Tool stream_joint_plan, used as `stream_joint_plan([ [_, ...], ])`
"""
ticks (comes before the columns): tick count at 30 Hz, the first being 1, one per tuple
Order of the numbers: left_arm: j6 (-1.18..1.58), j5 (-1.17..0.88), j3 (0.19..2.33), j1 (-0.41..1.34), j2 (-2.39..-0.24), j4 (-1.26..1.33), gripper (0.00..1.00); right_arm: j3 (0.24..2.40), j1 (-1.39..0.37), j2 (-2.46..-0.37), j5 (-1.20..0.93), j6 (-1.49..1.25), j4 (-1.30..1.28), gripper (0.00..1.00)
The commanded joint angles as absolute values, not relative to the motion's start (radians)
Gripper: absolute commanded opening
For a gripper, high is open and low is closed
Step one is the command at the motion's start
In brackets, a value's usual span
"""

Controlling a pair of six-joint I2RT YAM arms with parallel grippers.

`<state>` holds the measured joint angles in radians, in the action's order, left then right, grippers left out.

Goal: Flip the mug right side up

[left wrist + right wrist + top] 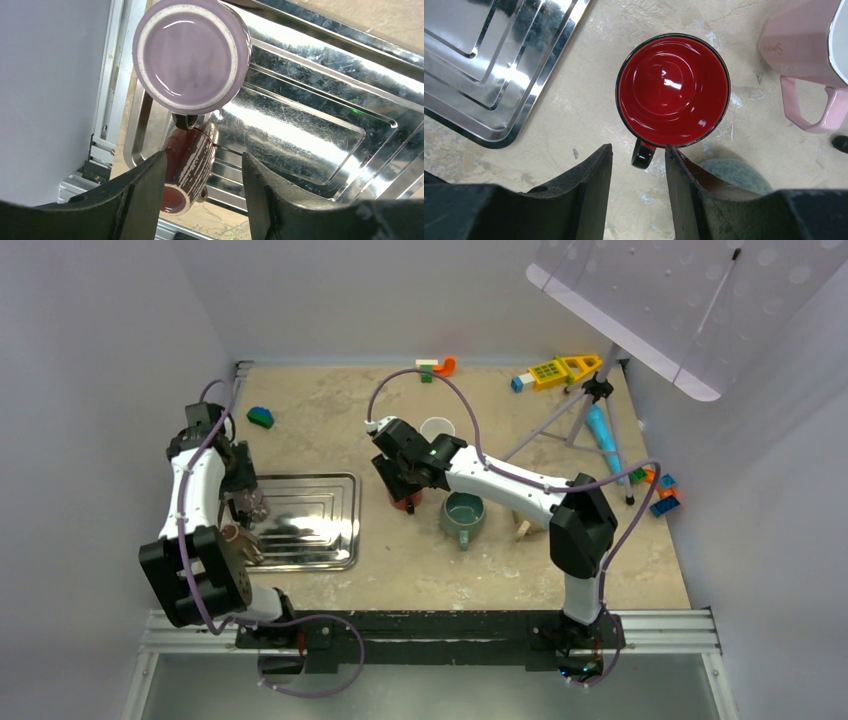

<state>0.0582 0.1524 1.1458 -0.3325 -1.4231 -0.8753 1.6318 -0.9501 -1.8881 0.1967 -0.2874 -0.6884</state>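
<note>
We place both mugs from the tray (320, 530). Off its right edge, on the bare surface (400, 570), the red mug (674, 90) stands mouth up, its glossy inside open to the wrist camera. Its handle points back into the gap of the right claw (638, 148). That claw's fingers are apart, wider than the handle and not pinching it. They are above the handle, not level with it. We judge that this mug needs no turning. At the tray's left end the purple mug (192, 52) sits base up, so its axis is vertical and its mouth faces down. We read this one as the mug left to turn. Whether it sits wholly inside the tray's rim we cannot tell, and we cannot pick out its handle. The left claw (204, 160) hovers over that same end, fingers apart and empty. In its wrist view the purple mug lies just ahead of the fingertips. A brown mug (185, 167) lies on its side under the gap, just beside the purple one. The left arm is clearly the nearer, since the right claw is well apart, beyond the tray's far edge. We expect the left claw must reach past the brown mug, take the purple mug's wall from the side and roll it over. The brown mug may get knocked on the way.
</note>
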Motion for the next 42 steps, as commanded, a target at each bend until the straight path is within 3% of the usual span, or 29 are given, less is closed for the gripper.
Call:
stream_joint_plan([
  [1,0.023,0.185,1.142,-0.354,-1.424,-0.825,0.62,1.632,-0.956,-1.850,0.219,-0.286,-0.685,0.46],
  [12,0.015,0.255,1.186,-0.406,-1.579,-0.816,0.68,1.618,-0.955,-1.847,0.222,-0.282,-0.689,0.46],
  [26,0.043,0.040,1.049,-0.402,-1.582,-0.670,0.49,1.610,-0.956,-1.851,0.226,-0.279,-0.699,0.46],
  [33,0.054,0.043,1.032,-0.394,-1.566,-0.646,0.42,1.635,-0.956,-1.870,0.226,-0.267,-0.714,0.46],
  [42,0.113,0.209,1.074,-0.394,-1.640,-0.597,0.40,1.649,-0.958,-1.885,0.216,-0.273,-0.728,0.46],
])
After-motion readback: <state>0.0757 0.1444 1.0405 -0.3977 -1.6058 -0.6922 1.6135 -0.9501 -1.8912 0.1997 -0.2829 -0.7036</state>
